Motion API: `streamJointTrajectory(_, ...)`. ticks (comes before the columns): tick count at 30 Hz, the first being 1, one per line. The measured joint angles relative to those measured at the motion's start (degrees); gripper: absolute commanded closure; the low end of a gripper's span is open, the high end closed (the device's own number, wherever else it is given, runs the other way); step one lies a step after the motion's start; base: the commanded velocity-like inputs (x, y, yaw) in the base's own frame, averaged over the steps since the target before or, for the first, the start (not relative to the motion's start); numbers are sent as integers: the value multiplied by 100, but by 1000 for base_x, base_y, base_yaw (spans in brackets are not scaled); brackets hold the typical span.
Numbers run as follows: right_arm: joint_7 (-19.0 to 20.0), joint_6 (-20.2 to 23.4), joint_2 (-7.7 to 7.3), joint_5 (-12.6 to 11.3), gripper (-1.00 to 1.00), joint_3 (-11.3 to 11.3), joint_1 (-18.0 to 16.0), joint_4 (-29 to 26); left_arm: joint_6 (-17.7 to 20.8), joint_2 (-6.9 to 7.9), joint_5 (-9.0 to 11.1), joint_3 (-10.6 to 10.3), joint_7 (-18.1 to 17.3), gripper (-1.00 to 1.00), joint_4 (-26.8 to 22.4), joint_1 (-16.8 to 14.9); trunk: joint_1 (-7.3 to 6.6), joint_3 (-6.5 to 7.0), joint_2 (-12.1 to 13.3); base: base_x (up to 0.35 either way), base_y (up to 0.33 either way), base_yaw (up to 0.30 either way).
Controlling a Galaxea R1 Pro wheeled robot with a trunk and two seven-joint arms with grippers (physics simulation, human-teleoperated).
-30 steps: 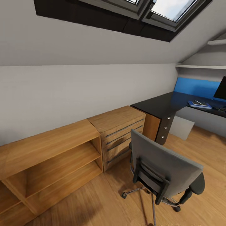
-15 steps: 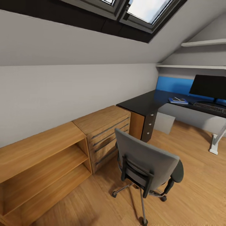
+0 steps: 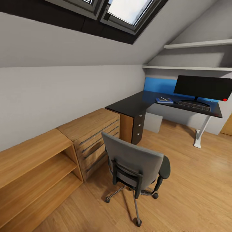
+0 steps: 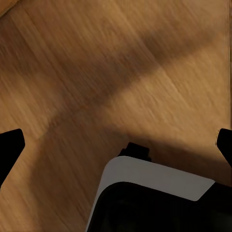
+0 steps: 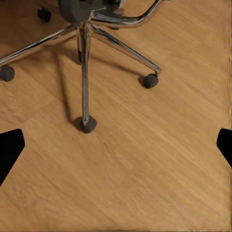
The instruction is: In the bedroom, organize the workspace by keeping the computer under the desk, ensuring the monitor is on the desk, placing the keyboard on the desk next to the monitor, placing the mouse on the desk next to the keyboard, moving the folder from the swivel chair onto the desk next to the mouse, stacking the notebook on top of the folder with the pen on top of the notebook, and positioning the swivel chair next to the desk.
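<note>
The grey swivel chair [image 3: 137, 161] stands on the wood floor with its back toward me, apart from the black L-shaped desk [image 3: 132, 103]. On the desk's far wing stand the monitor [image 3: 201, 87] and, in front of it, the keyboard [image 3: 194, 105]. Left of them lies the blue folder [image 3: 163, 101] with the grey notebook [image 3: 165, 99] and a thin pale pen on top. The mouse is too small to make out. The grey computer [image 3: 153, 122] sits under the desk. My left gripper [image 4: 116, 145] is open over bare floor. My right gripper [image 5: 116, 145] is open above the floor near the chair's chrome base [image 5: 87, 43].
A light-wood chest of drawers [image 3: 91, 133] and an open shelf unit [image 3: 32, 167] line the left wall. The sloped ceiling holds a skylight [image 3: 127, 9]. Wall shelves [image 3: 196, 45] and a blue wall panel [image 3: 156, 85] sit above the desk. A white desk leg [image 3: 201, 133] stands at the right.
The head camera has swung to the right, so the whole scene shifted left and the monitor, keyboard and white desk leg came fully into view. No object has visibly moved.
</note>
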Motion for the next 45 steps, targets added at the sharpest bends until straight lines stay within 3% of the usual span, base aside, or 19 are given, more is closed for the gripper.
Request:
streamJointTrajectory(6,-1,3,-1,-50,-100,-18,1,0,0,1,-1,0,5,-100,0,0,0,-19,0,0,0,-278)
streamJointTrajectory(10,7,18,-1,-214,-100,-11,1,-1,0,0,0,0,3,-100,0,1,0,-33,0,0,0,-274)
streamJointTrajectory(20,8,18,-1,-239,-100,-10,2,-3,16,0,0,-1,1,-100,0,1,0,-70,0,0,29,-274)
streamJointTrajectory(45,21,12,-1,-232,-100,1,0,3,25,1,-1,-1,0,-100,0,0,0,-90,0,31,227,-285)
